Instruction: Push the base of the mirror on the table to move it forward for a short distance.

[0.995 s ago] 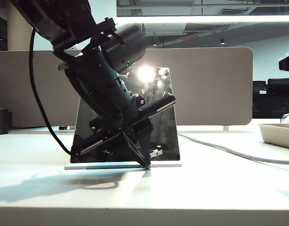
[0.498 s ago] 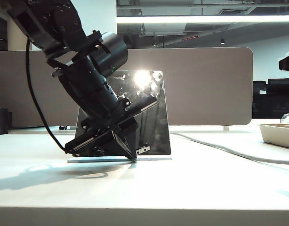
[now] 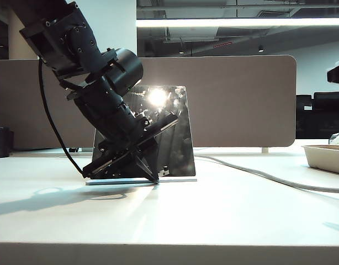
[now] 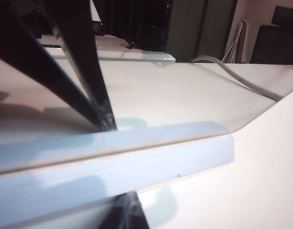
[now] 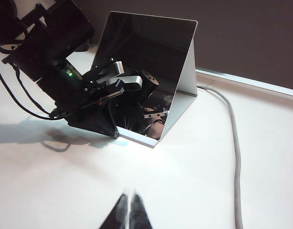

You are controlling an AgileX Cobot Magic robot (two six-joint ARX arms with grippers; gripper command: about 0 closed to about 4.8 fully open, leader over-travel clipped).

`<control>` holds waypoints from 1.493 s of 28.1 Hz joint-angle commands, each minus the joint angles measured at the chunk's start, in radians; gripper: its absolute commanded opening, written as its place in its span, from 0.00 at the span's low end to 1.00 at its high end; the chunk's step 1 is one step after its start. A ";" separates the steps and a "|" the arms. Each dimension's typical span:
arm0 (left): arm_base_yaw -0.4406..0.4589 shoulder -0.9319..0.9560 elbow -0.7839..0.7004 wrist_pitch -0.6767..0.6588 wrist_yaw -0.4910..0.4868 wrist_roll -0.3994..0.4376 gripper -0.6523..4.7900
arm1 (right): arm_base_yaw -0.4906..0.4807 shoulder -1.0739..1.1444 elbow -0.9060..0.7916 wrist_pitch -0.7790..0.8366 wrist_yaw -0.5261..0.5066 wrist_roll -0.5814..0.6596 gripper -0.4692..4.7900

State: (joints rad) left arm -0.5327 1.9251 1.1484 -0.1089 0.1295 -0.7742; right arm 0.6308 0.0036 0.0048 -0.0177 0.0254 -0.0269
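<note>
From the outside camera, I am pressing my left hand (image 3: pixel 154 180), its fingers pinched together with nothing between them, against the front edge of the base (image 3: pixel 180 180) of the one mirror (image 3: pixel 172 132), low so the push slides it rather than tips it across the tabletop (image 3: pixel 224 221).

My left wrist camera is showing the fingertips (image 4: pixel 106 121) touching that base (image 4: pixel 137 162).

My right wrist camera is showing my right hand (image 5: pixel 129 210) closed and empty, hanging well apart from the mirror (image 5: pixel 146 57), beside one cable (image 5: pixel 235 143).
</note>
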 commanded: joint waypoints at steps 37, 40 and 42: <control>0.102 -0.139 0.072 -0.399 -0.153 0.135 0.12 | 0.000 0.000 0.001 0.014 -0.002 0.000 0.13; 0.082 -0.318 -0.039 -0.398 -0.208 0.145 0.12 | 0.000 0.000 0.001 0.014 -0.002 -0.001 0.13; 0.082 -0.444 -0.107 -0.399 -0.229 0.172 0.12 | 0.000 0.000 0.001 0.014 -0.001 -0.001 0.13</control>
State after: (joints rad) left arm -0.4515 1.5261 1.0641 -0.5163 -0.0807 -0.6270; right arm 0.6304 0.0036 0.0048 -0.0177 0.0254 -0.0269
